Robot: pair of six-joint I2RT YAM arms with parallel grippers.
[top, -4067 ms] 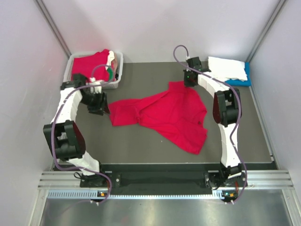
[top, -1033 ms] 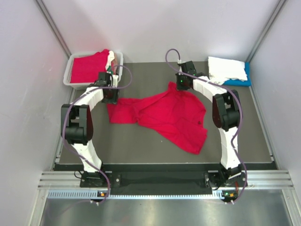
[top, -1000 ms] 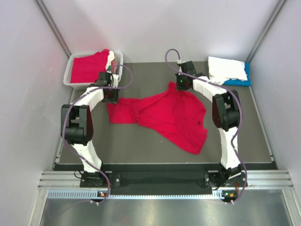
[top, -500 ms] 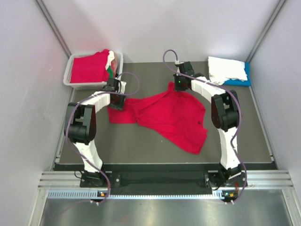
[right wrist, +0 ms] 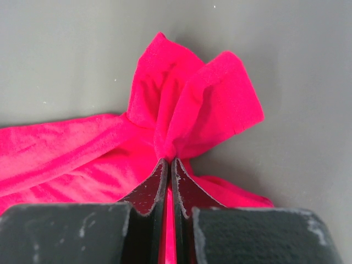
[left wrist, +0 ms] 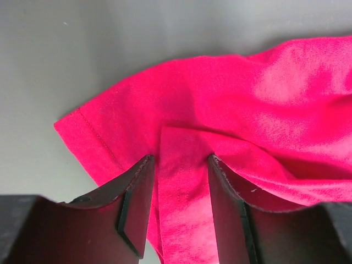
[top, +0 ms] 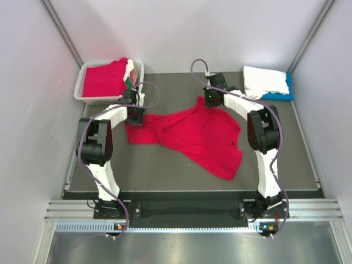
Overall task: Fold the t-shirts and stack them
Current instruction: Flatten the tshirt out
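A crumpled red t-shirt (top: 190,135) lies spread across the middle of the dark table. My left gripper (top: 133,114) is over its left sleeve corner; in the left wrist view my left gripper (left wrist: 180,160) is open, its jaws straddling a fold of the red t-shirt (left wrist: 247,110). My right gripper (top: 209,102) is at the shirt's far top corner; in the right wrist view my right gripper (right wrist: 168,163) is shut on a bunched pinch of the red t-shirt (right wrist: 187,104). More red shirts (top: 102,80) lie in the tub. A folded white t-shirt (top: 267,81) lies on a blue one (top: 281,94).
A pale translucent plastic tub (top: 137,74) stands at the back left, close behind my left gripper. The white and blue pile is at the back right corner. Grey walls close in the table on three sides. Bare dark table (top: 154,170) shows in front of the shirt.
My left arm has swung from beside the tub to the shirt's left sleeve and set its open jaws over a fold. My right gripper has shifted slightly left on the shirt's top corner.
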